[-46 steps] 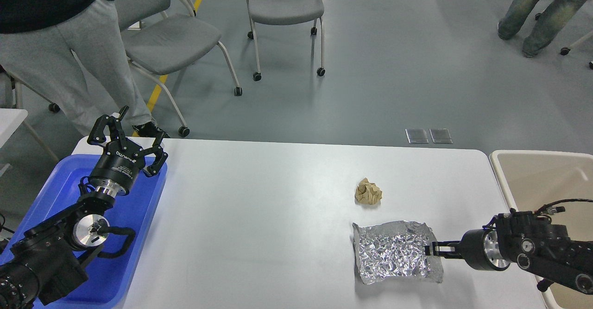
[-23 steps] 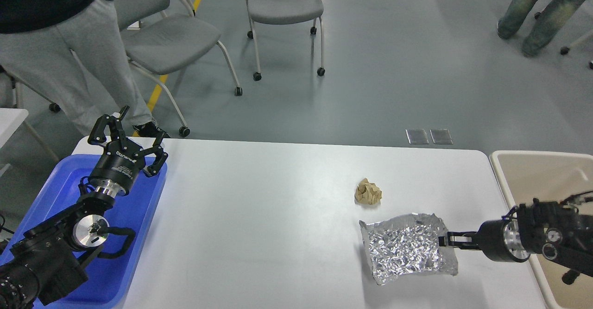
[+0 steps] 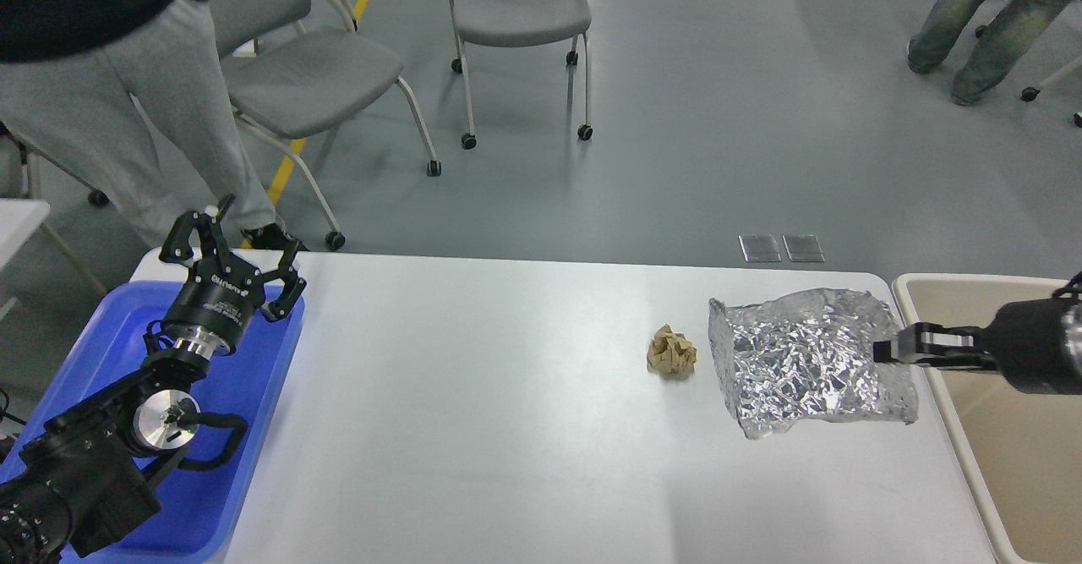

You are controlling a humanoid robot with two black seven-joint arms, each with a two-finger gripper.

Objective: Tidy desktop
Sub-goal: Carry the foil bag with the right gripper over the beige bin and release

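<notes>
The white desktop [image 3: 507, 429] fills the lower middle of the head view. My right gripper [image 3: 888, 350] is shut on the right edge of a crinkled silver foil bag [image 3: 803, 361] and holds it lifted above the desktop's right end, close to the beige bin [image 3: 1006, 429]. A small crumpled brown paper ball [image 3: 672, 350] lies on the desktop just left of the bag. My left gripper [image 3: 237, 247] is open and empty, raised over the far end of the blue tray [image 3: 245, 429] at the left.
Grey wheeled chairs [image 3: 516, 6] stand on the floor beyond the desktop. A person in grey trousers [image 3: 127, 99] stands at the far left corner. Another person's legs [image 3: 980, 14] show at the upper right.
My right gripper has lifted the foil bag off the desktop and carried it right and farther away, toward the beige bin. The left arm and the paper ball have not moved.
</notes>
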